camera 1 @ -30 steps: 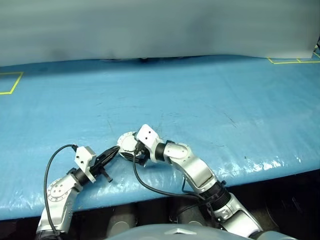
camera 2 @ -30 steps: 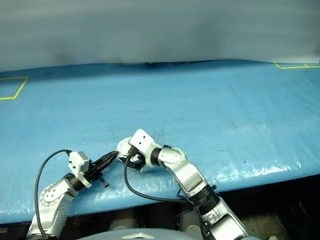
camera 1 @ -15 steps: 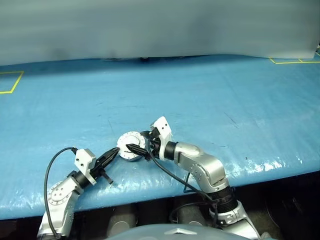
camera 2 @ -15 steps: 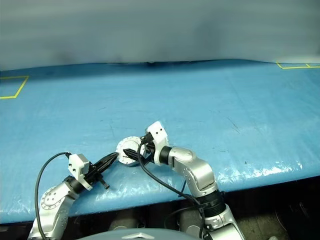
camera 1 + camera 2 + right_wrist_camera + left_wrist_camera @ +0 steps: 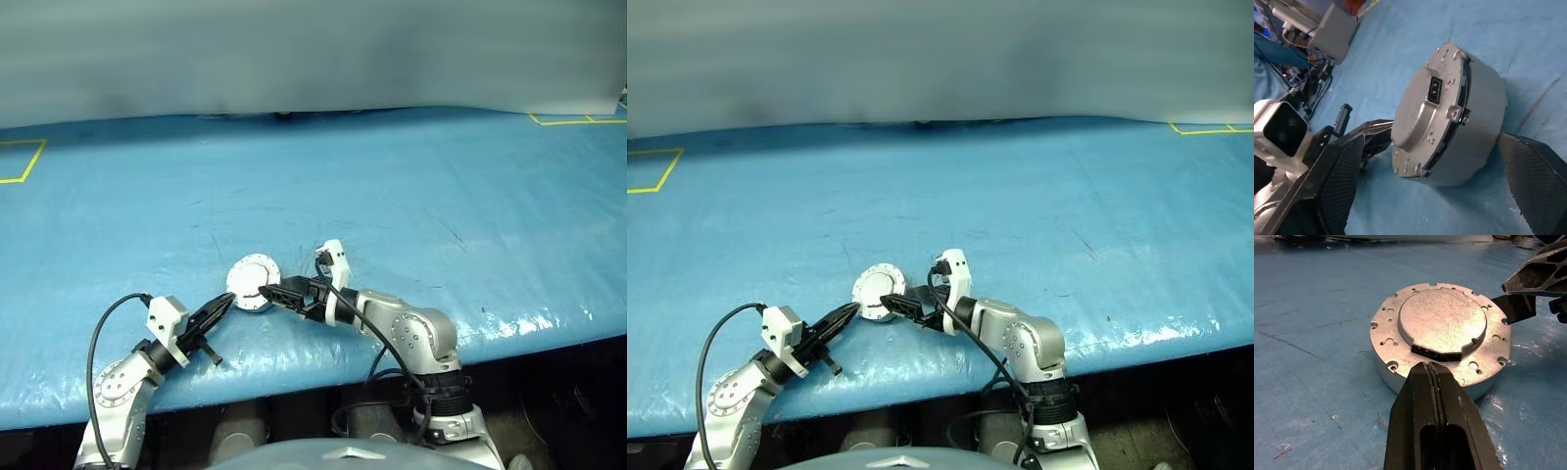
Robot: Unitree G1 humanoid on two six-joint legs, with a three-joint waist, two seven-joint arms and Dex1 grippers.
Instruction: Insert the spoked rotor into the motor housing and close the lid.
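Silver and closed, the motor housing sits left of centre in the lower frame with the lid seated on top. The left gripper, fingers pressed together, points at it. The right gripper flanks it, jaws wide. Assembly looks essentially done.

Scratched silver lid, blue table, black claws.

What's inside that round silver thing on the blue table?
The lid sits closed on top of the motor housing, so whatever is inside is covered. A small dark socket shows in the lid's raised centre.
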